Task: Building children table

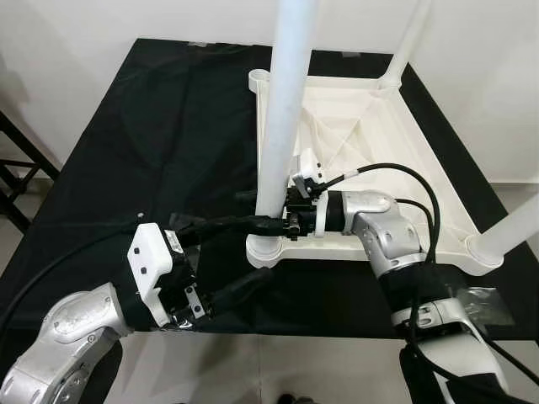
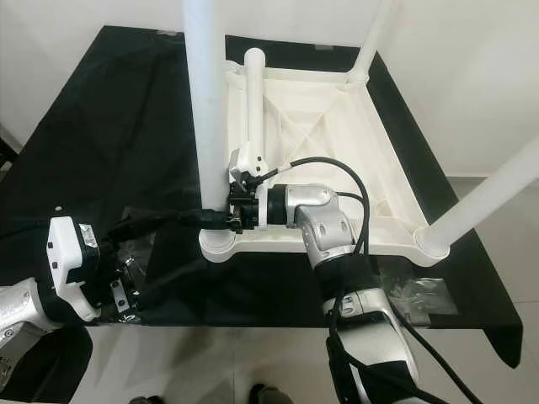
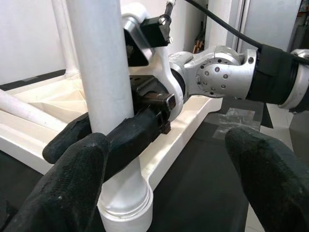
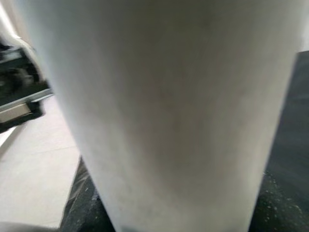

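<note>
At the near-left socket, your right gripper [image 1: 274, 220] clamps the leg [image 1: 282, 118] to steady it upright; your left gripper [image 1: 221, 263] waits spread beside.

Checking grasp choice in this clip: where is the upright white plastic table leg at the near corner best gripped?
Low on the white plastic table leg, just above its socket in the upturned white tabletop, from the side. It is a smooth vertical tube, so fingers should straddle it horizontally, as the right gripper does.
</note>
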`<state>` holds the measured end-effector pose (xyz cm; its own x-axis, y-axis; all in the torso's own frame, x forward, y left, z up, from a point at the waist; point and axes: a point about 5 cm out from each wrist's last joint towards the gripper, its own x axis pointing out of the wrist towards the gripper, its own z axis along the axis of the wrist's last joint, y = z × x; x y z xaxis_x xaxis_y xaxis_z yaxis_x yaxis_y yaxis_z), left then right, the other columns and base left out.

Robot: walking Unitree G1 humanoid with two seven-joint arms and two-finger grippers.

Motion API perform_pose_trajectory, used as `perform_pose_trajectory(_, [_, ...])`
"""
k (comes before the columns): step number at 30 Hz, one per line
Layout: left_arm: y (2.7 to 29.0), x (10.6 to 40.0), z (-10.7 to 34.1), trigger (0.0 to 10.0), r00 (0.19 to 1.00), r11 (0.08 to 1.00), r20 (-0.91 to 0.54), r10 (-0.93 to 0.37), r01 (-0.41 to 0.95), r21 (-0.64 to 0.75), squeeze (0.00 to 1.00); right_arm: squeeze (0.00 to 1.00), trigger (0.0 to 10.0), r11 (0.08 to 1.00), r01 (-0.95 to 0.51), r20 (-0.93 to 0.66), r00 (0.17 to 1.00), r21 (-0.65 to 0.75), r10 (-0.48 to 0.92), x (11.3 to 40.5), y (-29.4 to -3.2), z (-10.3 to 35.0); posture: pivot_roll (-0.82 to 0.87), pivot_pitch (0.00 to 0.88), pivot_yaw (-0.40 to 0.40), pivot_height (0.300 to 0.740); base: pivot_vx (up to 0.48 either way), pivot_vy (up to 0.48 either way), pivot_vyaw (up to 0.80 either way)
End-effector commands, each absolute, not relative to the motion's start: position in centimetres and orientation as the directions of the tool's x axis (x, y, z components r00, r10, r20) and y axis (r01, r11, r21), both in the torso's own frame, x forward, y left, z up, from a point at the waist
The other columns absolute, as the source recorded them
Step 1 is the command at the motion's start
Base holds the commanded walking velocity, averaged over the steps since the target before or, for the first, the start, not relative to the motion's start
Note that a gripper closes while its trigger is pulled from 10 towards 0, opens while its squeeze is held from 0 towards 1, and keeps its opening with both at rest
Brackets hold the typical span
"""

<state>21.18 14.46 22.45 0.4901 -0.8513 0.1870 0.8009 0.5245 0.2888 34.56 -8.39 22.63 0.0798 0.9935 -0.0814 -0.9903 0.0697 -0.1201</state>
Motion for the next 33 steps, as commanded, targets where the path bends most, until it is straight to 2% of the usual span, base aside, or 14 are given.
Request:
perform_pose_trajectory(1, [14.5, 21.0, 22.3, 10.0, 0.491, 0.522, 0.178, -0.853, 0.801, 0.291, 0.0, 0.0, 0.0, -0.008, -0.996, -0.084, -0.001, -0.086, 0.996, 34.3, -8.3, 22.1, 0.1, 0.206, -0.095, 0.74, 0.0, 0.0, 0.0])
perform_pose_trajectory(4, [14.4, 20.9, 22.3, 10.0, 0.491, 0.522, 0.178, -0.853, 0.802, 0.291, 0.0, 0.0, 0.0, 0.009, -0.996, -0.092, 0.018, -0.093, 0.996, 34.4, -8.6, 21.8, 0.09, 0.207, -0.096, 0.74, 0.0, 0.0, 0.0])
perform_pose_trajectory(6, [14.4, 20.9, 22.3, 10.0, 0.489, 0.521, 0.179, -0.854, 0.802, 0.291, 0.0, 0.0, 0.0, 0.104, -0.989, -0.091, 0.114, -0.103, 0.989, 34.8, -8.9, 21.3, 0.09, 0.211, -0.099, 0.74, 0.0, 0.0, 0.0])
perform_pose_trajectory(8, [14.5, 20.9, 22.3, 10.0, 0.491, 0.523, 0.179, -0.852, 0.802, 0.289, 0.0, 0.0, 0.0, 0.311, -0.945, -0.085, 0.32, -0.103, 0.944, 34.9, -9.1, 20.1, 0.08, 0.214, -0.102, 0.74, 0.0, 0.0, 0.0])
perform_pose_trajectory(9, [14.5, 20.9, 22.3, 10.0, 0.491, 0.523, 0.179, -0.852, 0.802, 0.289, 0.0, 0.0, 0.0, 0.311, -0.945, -0.085, 0.32, -0.103, 0.944, 34.9, -9.1, 20.1, 0.08, 0.214, -0.102, 0.74, 0.0, 0.0, 0.0])
perform_pose_trajectory(10, [14.6, 20.9, 22.3, 10.0, 0.493, 0.523, 0.176, -0.852, 0.801, 0.29, 0.0, 0.0, 0.0, 0.41, -0.909, -0.073, 0.416, -0.076, 0.907, 34.7, -9.1, 19.5, 0.07, 0.218, -0.104, 0.74, 0.0, 0.0, 0.0])
perform_pose_trajectory(11, [14.8, 20.9, 22.2, 10.0, 0.497, 0.527, 0.174, -0.85, 0.799, 0.291, 0.0, 0.0, 0.0, 0.622, -0.781, -0.048, 0.625, -0.058, 0.78, 34.5, -9.0, 18.4, 0.06, 0.228, -0.115, 0.74, 0.0, 0.0, 0.0])
perform_pose_trajectory(13, [15.0, 20.9, 22.3, 10.0, 0.502, 0.531, 0.173, -0.848, 0.796, 0.292, 0.0, 0.0, 0.0, 0.815, -0.579, -0.031, 0.815, -0.032, 0.578, 34.2, -9.5, 17.3, 0.06, 0.228, -0.115, 0.74, 0.0, 0.0, 0.0])
perform_pose_trajectory(17, [15.2, 21.0, 22.4, 10.0, 0.509, 0.537, 0.172, -0.844, 0.791, 0.294, 0.0, 0.0, 0.0, 0.838, -0.544, -0.13, 0.829, 0.032, 0.543, 29.5, -8.0, 14.7, 0.04, 0.235, -0.09, 0.74, 0.0, 0.0, 0.0])
perform_pose_trajectory(24, [15.6, 21.1, 22.6, 10.0, 0.526, 0.555, 0.18, -0.831, 0.775, 0.301, 0.0, 0.0, 0.0, 0.795, -0.605, -0.118, 0.793, -0.033, 0.598, 29.7, -7.1, 15.5, 0.06, 0.232, -0.107, 0.74, 0.0, 0.0, 0.0])
perform_pose_trajectory(25, [15.6, 21.0, 22.5, 10.0, 0.526, 0.555, 0.178, -0.831, 0.776, 0.299, 0.0, 0.0, 10.0, 0.793, -0.608, -0.119, 0.791, -0.044, 0.6, 29.9, -6.9, 15.7, 0.07, 0.23, -0.103, 0.74, 0.0, 0.0, 0.0])
perform_pose_trajectory(28, [15.5, 20.9, 22.3, 10.0, 0.526, 0.553, 0.173, -0.833, 0.778, 0.297, 0.0, 0.0, 10.0, 0.79, -0.611, -0.1, 0.79, -0.053, 0.604, 30.0, -6.4, 16.4, 0.07, 0.23, -0.101, 0.74, 0.0, 0.0, 0.0])
perform_pose_trajectory(29, [15.5, 21.0, 22.3, 10.0, 0.525, 0.552, 0.174, -0.833, 0.779, 0.296, 0.0, 1.0, 10.0, 0.785, -0.618, -0.083, 0.785, -0.042, 0.614, 30.0, -6.2, 17.0, 0.07, 0.228, -0.1, 0.74, 0.0, 0.0, 0.0])
perform_pose_trajectory(33, [15.4, 21.1, 22.5, 10.0, 0.521, 0.55, 0.177, -0.835, 0.78, 0.299, 0.0, 1.0, 10.0, 0.635, -0.771, -0.048, 0.636, -0.032, 0.77, 30.4, -5.5, 19.2, 0.07, 0.226, -0.096, 0.74, 0.0, 0.0, 0.0])
